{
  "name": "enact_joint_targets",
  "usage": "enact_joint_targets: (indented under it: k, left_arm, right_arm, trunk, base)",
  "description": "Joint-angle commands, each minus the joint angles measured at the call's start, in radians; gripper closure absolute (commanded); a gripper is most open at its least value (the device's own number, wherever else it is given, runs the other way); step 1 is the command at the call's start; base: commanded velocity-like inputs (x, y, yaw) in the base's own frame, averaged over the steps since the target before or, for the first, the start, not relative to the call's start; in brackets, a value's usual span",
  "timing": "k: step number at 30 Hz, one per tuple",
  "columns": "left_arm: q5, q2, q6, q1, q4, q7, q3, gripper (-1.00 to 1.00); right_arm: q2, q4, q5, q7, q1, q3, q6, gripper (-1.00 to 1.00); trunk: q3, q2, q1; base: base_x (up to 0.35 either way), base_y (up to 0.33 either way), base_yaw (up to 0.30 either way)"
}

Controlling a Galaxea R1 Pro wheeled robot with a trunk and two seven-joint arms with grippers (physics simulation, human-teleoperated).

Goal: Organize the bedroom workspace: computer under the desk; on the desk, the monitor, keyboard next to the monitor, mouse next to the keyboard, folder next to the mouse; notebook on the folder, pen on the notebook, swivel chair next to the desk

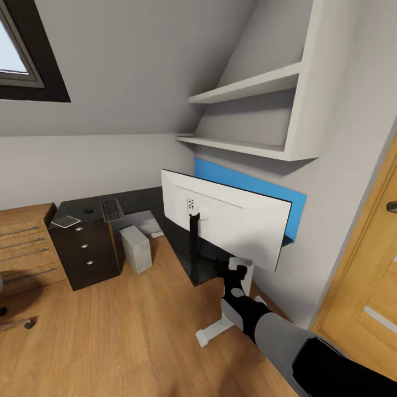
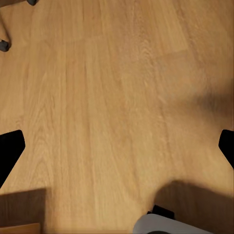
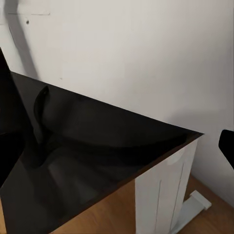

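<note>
While the head camera faces the room corner, I see the monitor [image 1: 229, 220] standing on the near wing of the black bench [image 1: 182, 251], its white back toward me. The keyboard [image 1: 112, 209] lies on the far wing at 10 o'clock from the monitor, with the mouse [image 1: 88, 210] just beside it at 9 o'clock and the notebook [image 1: 65, 221] farther out toward the bench edge, over the drawer pedestal [image 1: 88, 253]. The computer [image 1: 136, 248] stands on the wood floor [image 1: 127, 336] under the bench, beside the pedestal.

My right tool [image 1: 238, 266] hangs near the bench's front corner below the monitor; its fingers are spread wide, holding nothing. My left tool [image 2: 117, 146] points at bare floor, fingers equally wide and empty.
</note>
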State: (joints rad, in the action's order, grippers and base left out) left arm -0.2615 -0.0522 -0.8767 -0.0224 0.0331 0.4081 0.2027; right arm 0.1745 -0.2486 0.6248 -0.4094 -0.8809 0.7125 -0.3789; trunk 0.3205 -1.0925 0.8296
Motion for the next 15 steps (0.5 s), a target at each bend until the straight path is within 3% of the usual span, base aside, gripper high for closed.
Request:
enact_joint_targets:
  k: [1,11,15]
  left_arm:
    - [-0.007,0.0,-0.001,-0.001,0.002,0.005,0.009,-1.0]
    - [-0.007,0.0,0.0,-0.001,0.002,0.003,0.009,-1.0]
    - [-0.007,0.001,-0.001,-0.001,0.002,0.003,0.009,-1.0]
  right_arm:
    - [0.0,0.0,0.009,-0.004,-0.001,0.008,-0.004,-1.0]
    - [0.0,0.0,0.008,-0.005,-0.001,0.007,-0.005,-1.0]
    - [0.0,0.001,0.008,-0.005,-0.001,0.007,-0.005,-1.0]
  trunk:
    - [0.001,-0.001,0.0]
    - [0.001,-0.001,0.0]
    - [0.001,-0.001,0.0]
  base:
    - [0.0,-0.01,0.0]
    - [0.001,-0.006,0.0]
    - [0.196,-0.21,0.0]
